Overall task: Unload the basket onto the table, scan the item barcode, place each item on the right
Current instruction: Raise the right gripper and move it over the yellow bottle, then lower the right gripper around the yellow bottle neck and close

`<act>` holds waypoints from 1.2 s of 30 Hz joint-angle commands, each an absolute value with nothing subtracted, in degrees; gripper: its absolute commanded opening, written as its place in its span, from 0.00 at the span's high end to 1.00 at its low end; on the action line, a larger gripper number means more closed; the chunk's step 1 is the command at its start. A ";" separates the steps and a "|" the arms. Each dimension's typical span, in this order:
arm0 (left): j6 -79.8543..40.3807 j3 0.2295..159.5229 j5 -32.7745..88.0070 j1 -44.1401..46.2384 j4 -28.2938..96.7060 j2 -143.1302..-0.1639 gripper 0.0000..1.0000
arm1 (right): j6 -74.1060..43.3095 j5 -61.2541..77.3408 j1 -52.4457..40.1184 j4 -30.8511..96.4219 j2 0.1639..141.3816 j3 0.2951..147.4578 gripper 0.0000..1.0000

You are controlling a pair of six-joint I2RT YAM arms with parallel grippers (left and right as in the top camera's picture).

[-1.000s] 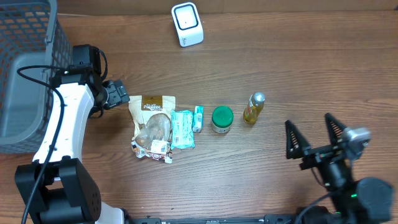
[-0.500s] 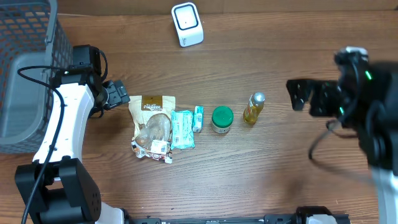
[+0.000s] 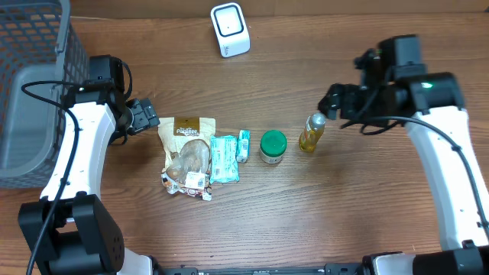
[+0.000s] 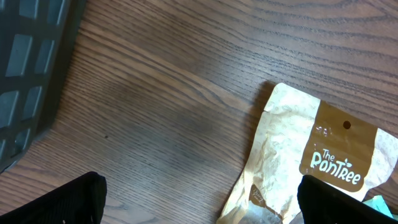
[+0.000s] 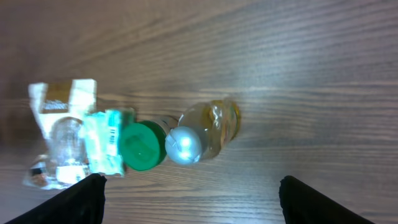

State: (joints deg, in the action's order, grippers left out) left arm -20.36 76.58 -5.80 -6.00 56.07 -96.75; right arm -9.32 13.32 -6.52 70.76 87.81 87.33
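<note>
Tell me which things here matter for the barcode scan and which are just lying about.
In play: white scanner; yellow bottle, nearest the right claw.
Lying about, for now: brown pouch; teal packets; green-lidded jar; grey basket.

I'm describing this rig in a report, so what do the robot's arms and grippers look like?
The left arm and right arm have white links with black joints and a thin black cable along each. The left gripper and right gripper are black. A small green light glows near the right wrist.
</note>
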 commanded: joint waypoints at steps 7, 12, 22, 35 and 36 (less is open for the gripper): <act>-19.07 76.73 -5.74 -5.98 56.07 -95.46 0.00 | -16.82 0.05 -14.87 70.83 94.59 88.55 0.07; -19.07 76.73 -5.74 -5.98 56.07 -95.46 0.00 | -16.78 0.05 -16.08 69.25 98.63 87.26 0.06; -19.07 76.73 -5.74 -5.98 56.07 -95.46 0.00 | -16.78 0.05 -16.12 67.85 103.24 86.70 0.07; -19.07 76.73 -5.74 -5.98 56.07 -95.46 0.00 | -16.78 0.05 -16.12 66.37 103.26 84.58 0.20; -19.07 76.73 -5.72 -5.98 56.07 -95.46 0.00 | -16.78 0.05 -16.12 66.50 103.26 84.58 0.23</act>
State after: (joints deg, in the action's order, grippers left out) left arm -20.36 76.58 -5.80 -6.00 56.07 -96.75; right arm -16.38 0.67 -15.90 66.59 103.48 84.84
